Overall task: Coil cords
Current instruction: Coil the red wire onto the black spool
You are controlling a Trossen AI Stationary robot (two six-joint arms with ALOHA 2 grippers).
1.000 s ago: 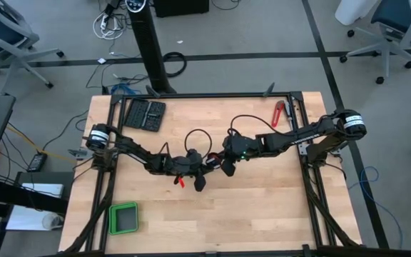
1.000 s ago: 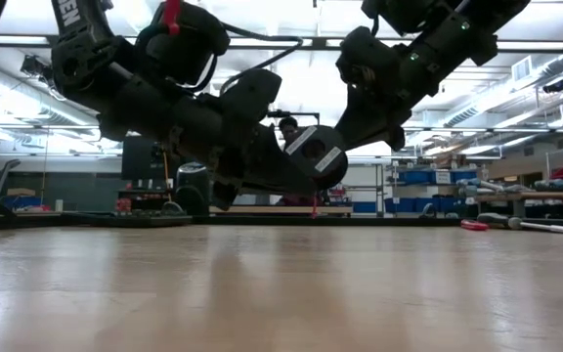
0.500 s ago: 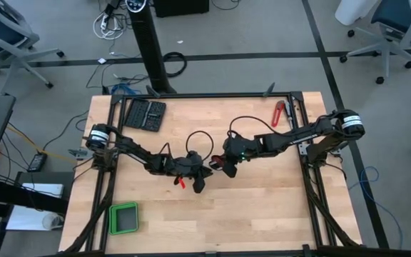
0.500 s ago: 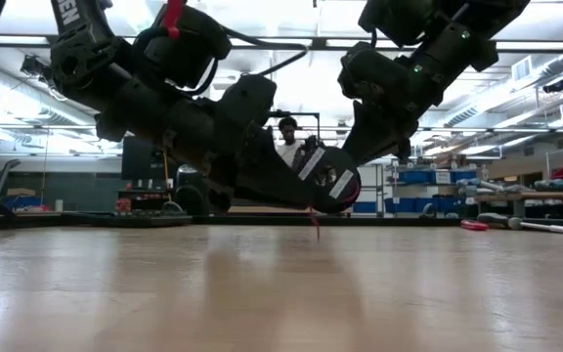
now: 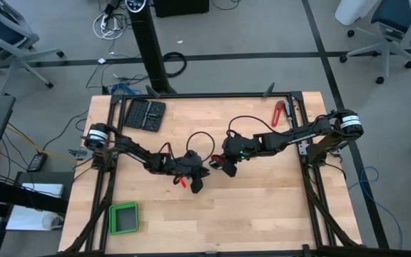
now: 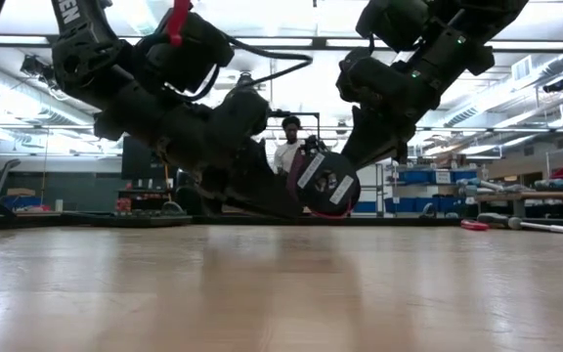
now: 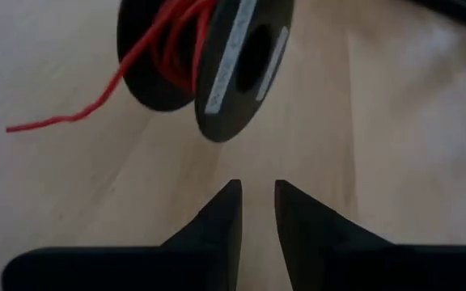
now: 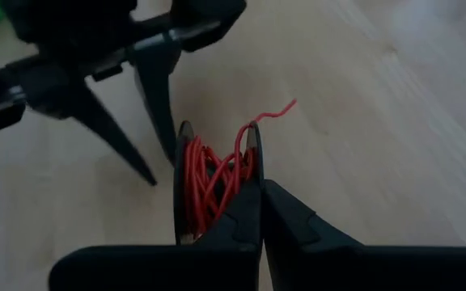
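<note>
While the right hand (image 8: pixel 259 212) pinches a black spool (image 8: pixel 217 190) of red cord (image 8: pixel 209 182) (loosely wound) above the counter (image 5: pixel 277 207), we see the left hand (image 7: pixel 257 212) empty — fingers slightly parted.

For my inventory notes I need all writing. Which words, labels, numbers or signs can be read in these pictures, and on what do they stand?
"EN": white letters, cut off at the picture's edge, on the dark left robot arm in the low view.
White label strips on the black plastic spool wound with thin red cord: print too blurred to read.
Nothing else is readable.
</note>
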